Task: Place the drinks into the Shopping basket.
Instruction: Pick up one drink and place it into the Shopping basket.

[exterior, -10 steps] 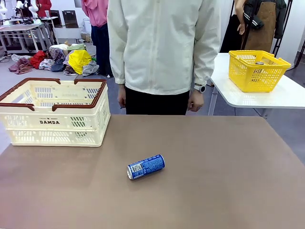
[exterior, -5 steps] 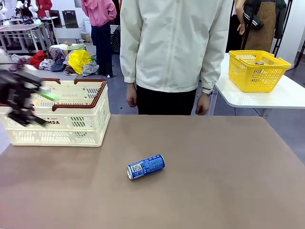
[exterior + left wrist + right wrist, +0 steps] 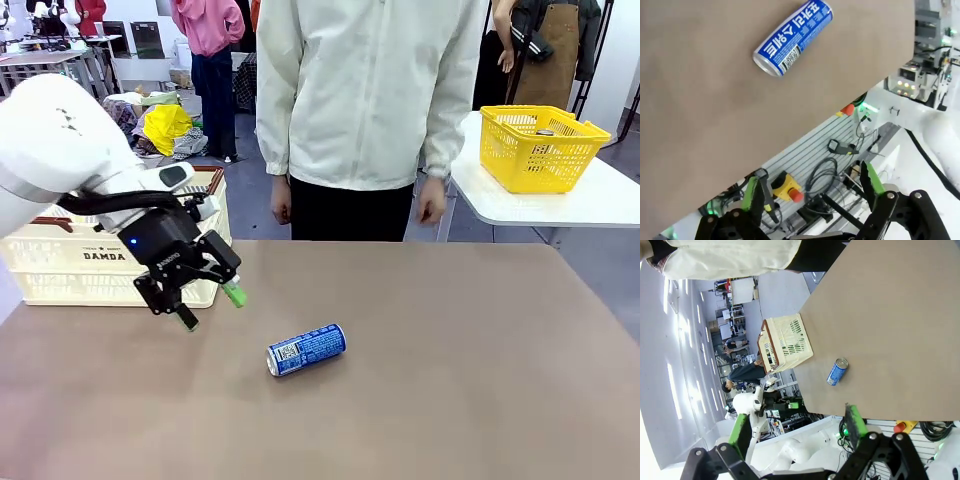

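Count: 1 Shopping basket, 1 drink can, 2 grippers, 1 person at the counter, 1 yellow basket.

Far left of the counter (image 3: 450, 390): Shopping basket (image 3: 70, 280), cream-white, slotted, dark brown rim, "DAMDA" on its side. The left arm crosses in front of it.

Left gripper (image 3: 211, 308): just right of the basket's near corner, over the counter. Jaws fully spread, nothing between the pads.

Drink can (image 3: 306, 349): near mid-counter, right of the left gripper and apart from it, well apart from the Shopping basket. Blue with white lettering, small white code patch beside the silver base. Lies on its side. Long axis diagonal, silver base toward near-left, top toward far-right.

Person (image 3: 370, 90): cream jacket, stands at the far edge, hands down.

Right gripper (image 3: 797, 425): jaws fully spread, empty, well apart from the can.

Far right: yellow basket (image 3: 540, 150) on a separate white table (image 3: 600, 205).
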You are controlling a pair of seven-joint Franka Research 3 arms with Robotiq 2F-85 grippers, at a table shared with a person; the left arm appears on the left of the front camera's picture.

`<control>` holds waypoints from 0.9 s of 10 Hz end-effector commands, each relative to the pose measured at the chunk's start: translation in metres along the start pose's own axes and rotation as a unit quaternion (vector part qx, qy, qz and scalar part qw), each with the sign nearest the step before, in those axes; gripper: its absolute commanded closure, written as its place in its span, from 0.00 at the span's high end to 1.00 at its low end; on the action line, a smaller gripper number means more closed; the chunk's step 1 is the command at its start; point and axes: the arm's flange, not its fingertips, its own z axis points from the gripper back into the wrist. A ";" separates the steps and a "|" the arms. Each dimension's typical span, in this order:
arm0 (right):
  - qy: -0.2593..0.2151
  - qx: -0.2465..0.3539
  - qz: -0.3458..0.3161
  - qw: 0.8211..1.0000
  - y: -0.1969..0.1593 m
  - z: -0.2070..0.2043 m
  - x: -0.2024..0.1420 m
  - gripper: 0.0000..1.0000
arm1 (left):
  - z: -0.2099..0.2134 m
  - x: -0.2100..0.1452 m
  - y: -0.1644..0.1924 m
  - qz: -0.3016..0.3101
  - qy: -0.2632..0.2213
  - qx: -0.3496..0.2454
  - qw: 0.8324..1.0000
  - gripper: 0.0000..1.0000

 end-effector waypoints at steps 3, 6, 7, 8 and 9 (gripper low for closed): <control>0.001 0.004 -0.006 1.000 0.004 0.002 0.001 1.00 | 0.029 -0.003 0.020 0.014 -0.005 -0.037 0.999 1.00; 0.001 0.004 -0.006 1.000 0.004 0.002 0.001 1.00 | 0.023 0.010 -0.002 -0.037 0.004 0.022 0.999 1.00; 0.001 0.004 -0.006 1.000 0.004 0.002 0.001 1.00 | 0.016 0.021 -0.025 -0.117 0.006 0.092 0.989 1.00; 0.001 0.004 -0.006 1.000 0.004 0.002 0.001 1.00 | 0.005 0.031 -0.046 -0.237 0.025 0.152 0.959 1.00; 0.001 0.004 -0.006 1.000 0.004 0.002 0.001 1.00 | -0.008 0.039 -0.063 -0.374 0.050 0.182 0.908 1.00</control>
